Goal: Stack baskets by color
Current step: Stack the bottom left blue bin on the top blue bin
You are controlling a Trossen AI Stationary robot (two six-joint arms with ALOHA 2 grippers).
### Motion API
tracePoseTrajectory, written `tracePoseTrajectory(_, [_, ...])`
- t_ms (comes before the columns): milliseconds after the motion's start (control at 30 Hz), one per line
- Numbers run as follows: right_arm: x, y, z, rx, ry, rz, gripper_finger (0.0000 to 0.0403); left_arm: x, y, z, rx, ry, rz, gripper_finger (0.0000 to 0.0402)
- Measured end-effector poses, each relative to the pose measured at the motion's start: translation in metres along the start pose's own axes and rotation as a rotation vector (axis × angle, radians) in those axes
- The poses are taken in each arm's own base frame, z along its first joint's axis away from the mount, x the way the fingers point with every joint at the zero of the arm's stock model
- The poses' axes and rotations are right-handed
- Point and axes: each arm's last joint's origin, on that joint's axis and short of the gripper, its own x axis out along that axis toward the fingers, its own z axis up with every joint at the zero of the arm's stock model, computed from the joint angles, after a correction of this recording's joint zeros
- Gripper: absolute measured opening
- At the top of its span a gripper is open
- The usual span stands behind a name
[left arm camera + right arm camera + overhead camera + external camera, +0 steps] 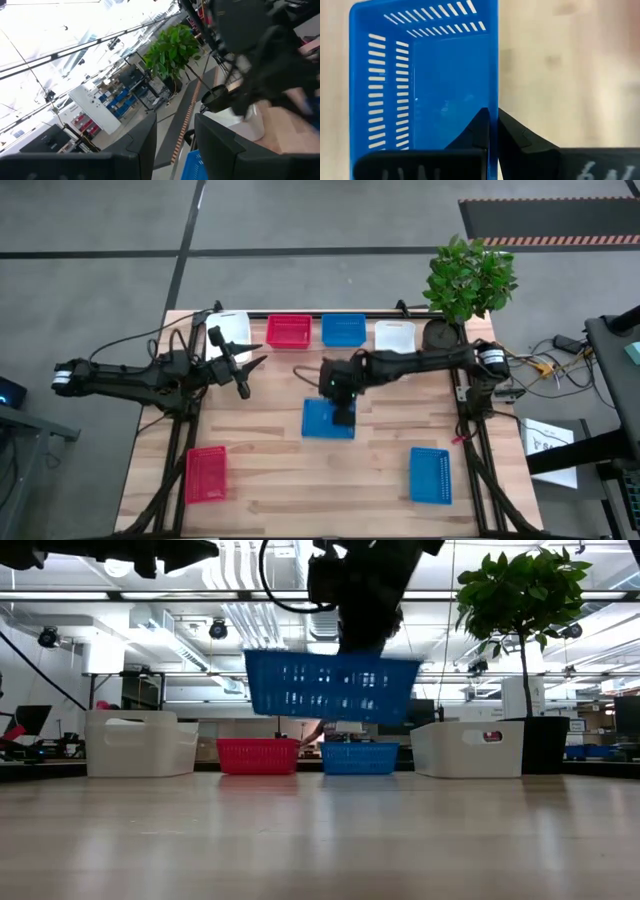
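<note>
The right gripper (492, 131) has its jaws pinched on one wall of a blue basket (420, 75), lifted off the desk (320, 840); the left gripper's (175, 145) jaws stand apart, empty.

high: straight down over the whole surface (330, 480)
low: level at surface height; faces the room
left wrist: looks out toward the plant (170, 50)
right wrist: close over the blue basket (420, 80); shared with high and low

Past the left gripper (172, 145), whose two dark fingers (142, 145) stand apart with nothing between them, we see a leafy green plant (172, 47) in a black pot (215, 97). A blue basket (192, 167) edge shows just beyond the fingers, and a blurred dark arm (260, 55) fills one side above the wooden table (290, 125).
</note>
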Motion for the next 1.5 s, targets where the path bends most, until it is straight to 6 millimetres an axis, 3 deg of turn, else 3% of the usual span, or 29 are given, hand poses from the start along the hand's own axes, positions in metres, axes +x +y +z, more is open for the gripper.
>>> tracePoseTrajectory(433, [-0.062, -0.089, 0.025, -0.112, -0.047, -0.334, 0.0009, 0.003, -0.003, -0.002, 0.009, 0.016, -0.01, 0.0116])
tracePoseTrajectory(700, [-0.092, -0.121, 0.035, -0.162, -0.083, -0.516, 0.0009, 0.003, -0.002, -0.001, 0.007, 0.011, -0.006, 0.0116])
tracePoseTrajectory(833, [-0.087, -0.136, 0.032, -0.197, -0.004, -0.612, 0.0009, 0.002, -0.001, 0.0, 0.006, 0.007, -0.002, 0.0116])
tracePoseTrajectory(1067, [-0.069, -0.163, 0.023, -0.169, 0.079, -0.615, 0.0009, 0.001, -0.001, 0.0, 0.022, 0.01, 0.006, 0.0116])
tracePoseTrajectory(1500, [-0.041, -0.193, 0.013, -0.193, 0.184, -0.599, 0.0009, 0.001, 0.0, 0.0, 0.03, 0.019, 0.017, 0.0116])
